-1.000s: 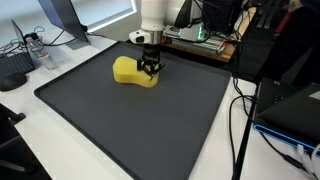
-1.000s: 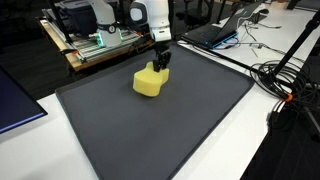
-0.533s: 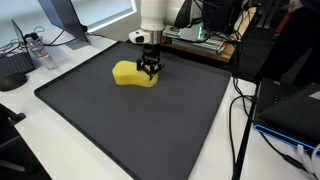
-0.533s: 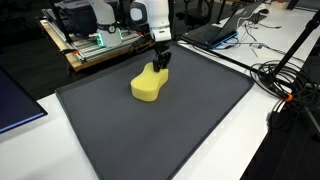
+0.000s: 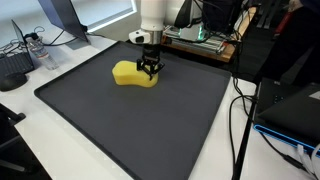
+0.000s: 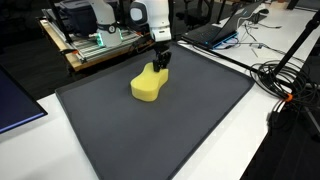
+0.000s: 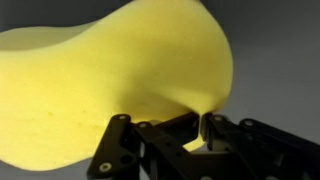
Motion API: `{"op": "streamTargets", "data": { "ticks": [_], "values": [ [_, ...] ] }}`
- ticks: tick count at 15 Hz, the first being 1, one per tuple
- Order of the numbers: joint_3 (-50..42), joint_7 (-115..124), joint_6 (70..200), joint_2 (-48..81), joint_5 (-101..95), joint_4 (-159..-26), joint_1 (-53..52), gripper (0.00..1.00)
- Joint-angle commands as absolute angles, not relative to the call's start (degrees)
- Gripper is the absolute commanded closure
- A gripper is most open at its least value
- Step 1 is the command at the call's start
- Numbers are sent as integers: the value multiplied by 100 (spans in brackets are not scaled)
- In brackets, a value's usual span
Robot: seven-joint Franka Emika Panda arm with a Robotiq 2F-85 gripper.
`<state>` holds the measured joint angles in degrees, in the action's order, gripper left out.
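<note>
**Item: yellow foam sponge (image 5: 133, 73)** – peanut-shaped and soft. It lies on the far part of the dark mat (image 5: 150, 130) in both exterior views, away from the mat's edges. Its near end rests on the mat. Whether the gripped end is raised off the surface cannot be told.

**Holder: gripper (image 5: 150, 69)** – comes down almost vertically onto the sponge's far end. In the wrist view the gripper (image 7: 192, 135) has its jaws pressed together, with a thin lip of the sponge (image 7: 110, 70) pinched between them. The rest of the foam bulges out ahead of the fingers.

**Step in hand (judged):** a settled grip on the sponge's edge, with the sponge not clear of the mat.

**Next move calls for (judged):** opening the jaws to let go of the sponge. Only a small bite of compressible foam is held.

**Surroundings:**
- White table (image 5: 60, 150) under the mat.
- Wooden rack of electronics (image 6: 95, 45), just beyond the mat's far edge behind the arm.
- Tangle of cables (image 6: 285, 80) off the mat's right side.
- Blue-black panel (image 6: 15, 105) at the near left.

**Obstructions:** nothing else lies on the mat. The rack is the closest thing to the arm, on the far side.
</note>
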<state>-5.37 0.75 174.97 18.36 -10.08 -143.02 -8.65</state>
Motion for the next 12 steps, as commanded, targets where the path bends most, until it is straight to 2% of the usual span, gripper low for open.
{"op": "streamTargets", "data": {
  "ticks": [1, 8, 9, 10, 12],
  "values": [
    [-568, 46, 17318, 1848, -999, -14269, -822, 95],
    [-517, 63, 17231, 1811, -937, -14272, -784, 95],
    [-492, 59, 17113, 1770, -915, -14272, -768, 69],
    [-494, 78, 17070, 1728, -912, -14279, -773, 68],
    [-371, 36, 16924, 1573, -829, -14290, -667, 56]
  ]
}}
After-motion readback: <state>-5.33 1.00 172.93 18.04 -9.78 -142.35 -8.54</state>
